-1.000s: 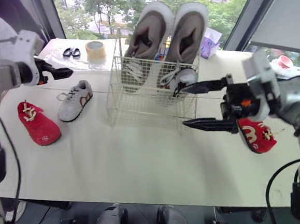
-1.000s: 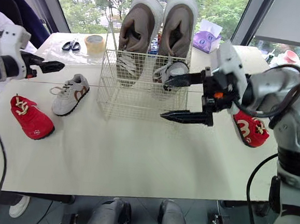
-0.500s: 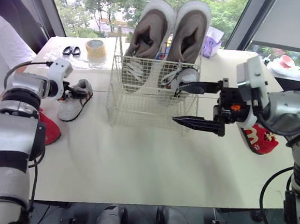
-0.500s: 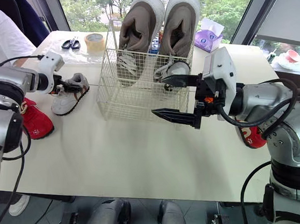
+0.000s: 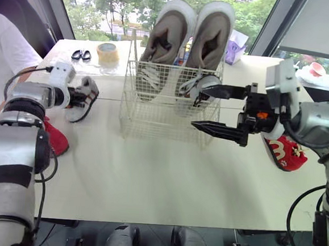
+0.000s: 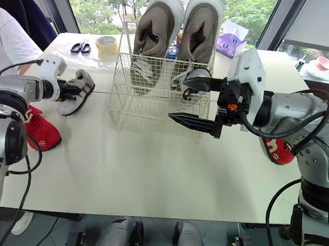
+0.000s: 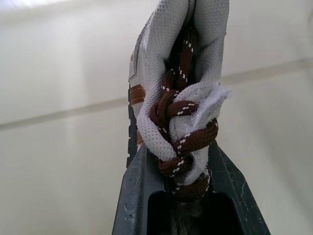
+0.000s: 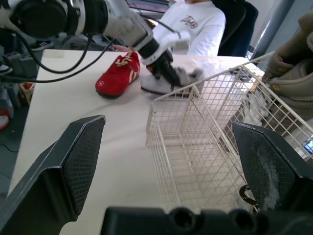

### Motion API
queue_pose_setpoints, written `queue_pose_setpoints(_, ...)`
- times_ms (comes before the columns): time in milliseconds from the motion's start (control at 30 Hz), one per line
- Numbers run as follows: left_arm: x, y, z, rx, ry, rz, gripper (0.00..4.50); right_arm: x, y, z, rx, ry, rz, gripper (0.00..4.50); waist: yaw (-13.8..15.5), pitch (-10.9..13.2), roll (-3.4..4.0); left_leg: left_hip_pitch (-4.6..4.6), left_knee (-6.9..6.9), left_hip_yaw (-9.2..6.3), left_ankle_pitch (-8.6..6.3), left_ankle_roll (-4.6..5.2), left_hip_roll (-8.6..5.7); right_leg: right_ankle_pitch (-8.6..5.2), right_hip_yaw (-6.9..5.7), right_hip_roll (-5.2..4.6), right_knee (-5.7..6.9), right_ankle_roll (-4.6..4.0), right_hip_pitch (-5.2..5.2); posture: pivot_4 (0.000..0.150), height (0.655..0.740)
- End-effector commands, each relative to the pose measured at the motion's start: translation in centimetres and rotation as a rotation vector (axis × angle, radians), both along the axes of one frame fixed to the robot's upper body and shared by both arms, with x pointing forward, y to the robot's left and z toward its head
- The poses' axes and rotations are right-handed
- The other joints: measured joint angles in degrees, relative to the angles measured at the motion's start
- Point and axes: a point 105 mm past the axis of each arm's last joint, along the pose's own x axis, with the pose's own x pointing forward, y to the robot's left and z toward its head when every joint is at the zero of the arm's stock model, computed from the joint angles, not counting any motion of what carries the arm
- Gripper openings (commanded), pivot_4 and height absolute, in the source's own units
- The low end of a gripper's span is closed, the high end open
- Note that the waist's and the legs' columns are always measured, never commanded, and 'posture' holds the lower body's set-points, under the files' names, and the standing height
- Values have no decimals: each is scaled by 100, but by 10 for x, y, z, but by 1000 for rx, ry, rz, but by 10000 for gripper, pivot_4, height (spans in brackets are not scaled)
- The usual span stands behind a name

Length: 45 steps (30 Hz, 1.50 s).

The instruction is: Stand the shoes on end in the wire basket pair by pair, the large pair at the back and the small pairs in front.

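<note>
The large pair (image 5: 188, 34) stands at the back of the basket (image 5: 153, 119), with one grey shoe (image 5: 200, 85) in front. The left gripper (image 5: 74, 97) clamps its mate (image 5: 87, 94) left of the basket; the right gripper (image 5: 200, 108) gapes empty. Both red shoes (image 5: 55, 140) (image 5: 287, 154) lie on the table (image 5: 149, 173).

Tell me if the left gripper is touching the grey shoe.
Touching. Left wrist view: the left gripper pinches the laces of the grey shoe.

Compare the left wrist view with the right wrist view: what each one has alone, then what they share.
Left wrist: the brown laces, close up. Right wrist: the open right gripper, wire basket, red shoe, large brown shoes, a person in white. Shared: the grey shoe clamped in the left gripper, and the table.
</note>
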Motion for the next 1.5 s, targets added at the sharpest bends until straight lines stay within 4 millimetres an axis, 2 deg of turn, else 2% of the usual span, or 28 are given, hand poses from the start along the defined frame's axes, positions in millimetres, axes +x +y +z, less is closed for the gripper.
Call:
queue_pose_setpoints(33,-1,2,103,-95,-357,8,468,-1,-7,10,18,-48,-32,45000,-3,0,-3,0,0,0,0,0,0,0,0,0,0,0,0,1500,7400)
queue_pose_setpoints(100,-9,-5,156,-148,-607,-10,468,1,-10,12,35,-42,-51,45000,3,0,-3,-2,0,0,0,1,1,0,0,-2,-2,1,0,1500,7400)
queue_pose_setpoints(133,-19,-16,181,-173,-742,-31,468,2,-13,14,47,-36,-63,45000,9,0,-4,-2,0,-1,0,0,1,0,0,-6,-2,1,0,1500,7400)
queue_pose_setpoints(167,-29,-25,195,-208,-829,-48,468,3,-15,15,59,-30,-73,45000,10,0,-3,-2,0,-3,1,-2,1,0,-1,-9,-2,2,1,1500,7400)
queue_pose_setpoints(233,-64,-62,216,-302,-1019,-143,468,6,-18,19,89,-12,-90,45000,11,-2,-2,-1,1,-8,14,-24,-4,3,-1,-20,-1,6,11,1500,7400)
queue_pose_setpoints(300,-97,-93,220,-335,-1164,-220,468,6,-19,23,116,12,-89,45000,8,-2,-2,5,4,-9,15,-27,-10,12,7,-27,-3,21,30,1500,7400)
queue_pose_setpoints(367,-108,-119,208,-358,-1200,-214,468,7,-19,24,143,55,-76,45000,7,-2,-2,16,10,-5,15,-25,-15,17,12,-28,-7,30,44,1500,7400)
queue_pose_setpoints(467,-112,-157,184,-253,-1245,-260,468,15,-20,22,171,97,-86,45000,5,-3,-1,31,30,-7,12,-21,-11,18,11,-19,-9,31,61,1500,7400)
queue_pose_setpoints(567,-109,-177,167,-198,-1314,-267,468,25,-23,17,154,114,-108,45000,6,-3,-1,48,43,-9,-5,9,-4,21,10,3,-7,23,83,1500,7400)
queue_pose_setpoints(700,-118,-207,134,-15,-1416,-305,468,28,-30,14,119,121,-134,45000,9,-7,6,48,57,-16,-8,13,3,27,11,14,-9,12,85,1500,7400)
queue_pose_setpoints(800,-118,-213,112,35,-1446,-268,468,26,-32,16,120,119,-143,45000,12,-8,7,43,59,-15,-12,21,7,28,11,10,-9,12,85,1500,7400)
queue_pose_setpoints(967,-96,-227,72,-17,-1358,-257,468,24,-34,17,110,118,-160,45000,30,-8,8,37,72,-22,-16,29,8,28,7,3,-9,12,86,1500,7400)
queue_pose_setpoints(1167,-84,-232,50,57,-1370,-237,468,23,-34,18,111,120,-167,45000,16,-10,10,34,73,-21,-23,40,6,29,-1,-8,-9,14,84,1500,7400)
queue_pose_setpoints(1267,-83,-242,52,157,-1446,-287,468,23,-32,17,106,128,-166,45000,23,-10,10,35,74,-21,-24,41,5,29,-5,-13,-8,14,85,1500,7400)
queue_pose_setpoints(1400,-79,-248,54,183,-1484,-306,468,23,-33,18,100,132,-168,45000,22,-10,11,33,76,-21,-25,42,2,30,-9,-19,-10,14,86,1500,7400)
queue_pose_setpoints(1500,-65,-246,40,166,-1403,-287,468,23,-32,18,94,133,-168,45000,15,-10,11,32,75,-21,-28,48,2,30,-10,-21,-11,14,85,1500,7400)
